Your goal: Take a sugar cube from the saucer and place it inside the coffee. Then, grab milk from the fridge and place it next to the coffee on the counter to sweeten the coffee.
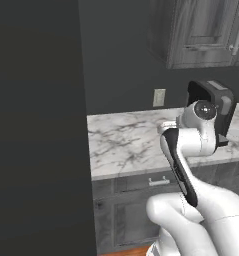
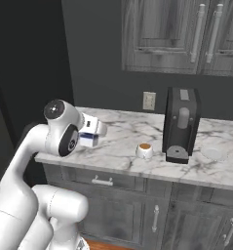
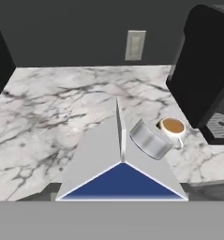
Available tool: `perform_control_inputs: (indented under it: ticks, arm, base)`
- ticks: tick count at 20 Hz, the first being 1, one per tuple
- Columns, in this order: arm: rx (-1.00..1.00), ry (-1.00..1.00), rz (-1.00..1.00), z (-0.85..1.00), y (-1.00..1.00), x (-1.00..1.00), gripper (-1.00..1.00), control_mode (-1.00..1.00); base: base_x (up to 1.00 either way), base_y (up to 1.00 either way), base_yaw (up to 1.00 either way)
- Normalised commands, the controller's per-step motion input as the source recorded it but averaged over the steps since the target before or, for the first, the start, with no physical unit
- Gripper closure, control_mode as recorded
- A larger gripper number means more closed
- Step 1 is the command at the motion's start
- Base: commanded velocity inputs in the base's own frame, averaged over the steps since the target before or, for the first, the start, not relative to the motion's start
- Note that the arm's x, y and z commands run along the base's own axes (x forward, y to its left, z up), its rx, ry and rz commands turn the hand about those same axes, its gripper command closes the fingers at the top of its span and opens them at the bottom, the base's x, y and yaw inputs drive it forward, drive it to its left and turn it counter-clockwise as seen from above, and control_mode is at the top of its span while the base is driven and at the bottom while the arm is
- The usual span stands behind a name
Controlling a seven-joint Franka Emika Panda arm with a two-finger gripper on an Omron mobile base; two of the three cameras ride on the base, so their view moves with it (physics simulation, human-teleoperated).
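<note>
The fingers (image 2: 90,138) are clamped on the milk (image 2: 89,139), a small white carton with a blue band near its top, seen in the right base view just past the white wrist with its sides between the fingers, spread wide enough to take the carton's width. In the hand view the milk (image 3: 121,161) lies straight ahead of the camera, its gabled white top and blue face (image 3: 123,183) taking up the lower middle, with a grey round cap (image 3: 150,139) on its slope. The carton hangs above the front part of the white marble surface (image 2: 123,141), near its left end; whether its base touches the marble cannot be told. Further out to the right on the same surface stands the coffee (image 2: 144,150), a squat white cup with brown liquid at the top, apart from the milk and just left of the tall black coffee machine (image 2: 181,124). In the hand view the coffee (image 3: 172,127) appears just beyond the carton's cap. Past the machine, the pale round saucer (image 2: 214,154) lies flat on the marble. A wall outlet (image 2: 148,100) sits on the dark wall behind, grey wood cabinets (image 2: 186,34) hang above, and the black fridge (image 1: 36,125) stands at the surface's left end.
</note>
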Motion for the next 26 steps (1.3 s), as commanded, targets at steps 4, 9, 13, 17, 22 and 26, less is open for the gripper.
perform_control_inputs:
  ticks: [4,9,13,17,22,26]
  arm:
    - [-0.06,0.10,-0.16,-0.11,0.00,0.68,1.00,-1.00]
    - [0.00,0.14,-0.26,-0.01,-0.28,0.27,1.00,-1.00]
    - [0.00,0.16,-0.21,0.00,-0.51,0.00,1.00,-1.00]
    - [-0.09,-0.03,-0.03,-0.27,-0.18,0.18,1.00,-1.00]
    - [-0.13,-0.08,0.00,-0.39,-0.03,0.30,1.00,-1.00]
    - [-0.09,-0.05,0.00,-0.45,0.00,0.24,1.00,-1.00]
  base:
    - [0.00,0.00,0.00]
    - [0.00,0.00,0.00]
    - [0.00,0.00,0.00]
    - [0.00,0.00,0.00]
    - [0.00,0.00,0.00]
    - [0.00,0.00,0.00]
